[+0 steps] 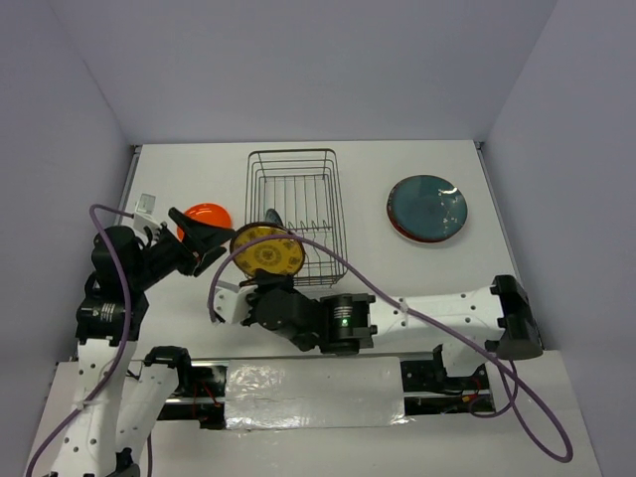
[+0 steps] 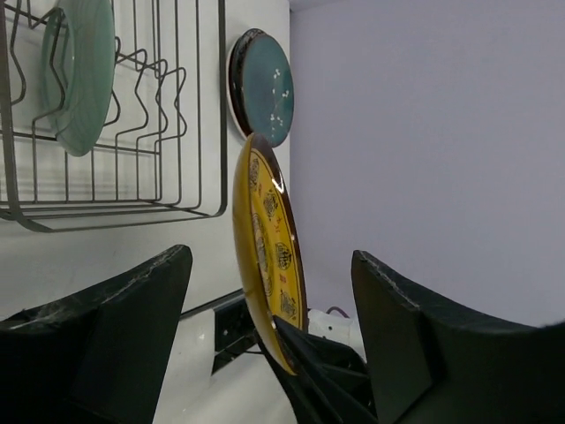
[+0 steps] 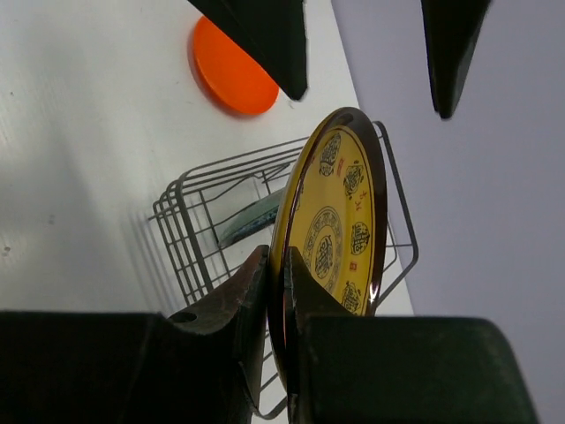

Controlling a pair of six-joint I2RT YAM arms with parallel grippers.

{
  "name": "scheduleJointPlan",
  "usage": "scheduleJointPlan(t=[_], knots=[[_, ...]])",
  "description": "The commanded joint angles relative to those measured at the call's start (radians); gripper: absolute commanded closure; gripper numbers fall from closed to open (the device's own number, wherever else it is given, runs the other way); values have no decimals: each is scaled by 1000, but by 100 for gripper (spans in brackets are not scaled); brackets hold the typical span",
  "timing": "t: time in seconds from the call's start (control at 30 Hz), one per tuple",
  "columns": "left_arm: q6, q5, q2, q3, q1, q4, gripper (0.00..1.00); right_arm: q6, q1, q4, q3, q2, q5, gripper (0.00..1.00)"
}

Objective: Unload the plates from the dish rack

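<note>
- Right gripper (image 3: 275,265): closed tight on the rim of the yellow plate (image 3: 340,221), near the rack (image 1: 295,199).
- Left gripper (image 2: 269,256): spread wide, empty, fingers flanking that plate.

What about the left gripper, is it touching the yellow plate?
Apart. In the left wrist view the yellow plate stands edge-on between the open jaws of the left gripper, with background showing on both sides.
</note>
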Motion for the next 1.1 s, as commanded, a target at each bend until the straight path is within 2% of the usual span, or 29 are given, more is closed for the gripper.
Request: scheduleJointPlan(t=[0.0,0.03,0.07,0.1,0.13,0.23,0.4,0.43,0.47,0.57,0.7,0.77,0.9,1.07], knots=[[51,19,-5,34,-2,-26,16,-85,35,107,82,61,62,100],[48,37,-4,28,-2,-14,21,-88,42,107,108,75,62,100],[36,46,-1,17,-2,9,35,-92,44,110,119,90,62,100],[29,53,-1,14,-2,19,42,-101,48,119,128,115,62,100],[29,57,-1,16,-2,23,56,-105,47,136,142,126,62,100],[49,60,5,38,-2,8,72,-126,47,183,158,158,68,100],[108,54,25,71,-2,-41,87,-160,45,260,172,179,97,100],[127,54,28,68,-4,-41,97,-164,47,285,170,179,102,100],[137,44,33,68,-2,-44,100,-168,47,300,165,178,106,100],[180,7,35,75,-2,-67,100,-171,47,348,141,156,111,99],[189,-100,-7,88,-2,-69,100,-143,44,374,92,120,111,53],[178,-139,-30,109,-2,-92,100,-97,38,340,90,97,105,45],[132,-242,-51,140,-2,-142,100,-31,15,326,26,25,76,38],[63,-355,-38,111,-2,-130,100,72,10,328,-95,-126,62,37]])
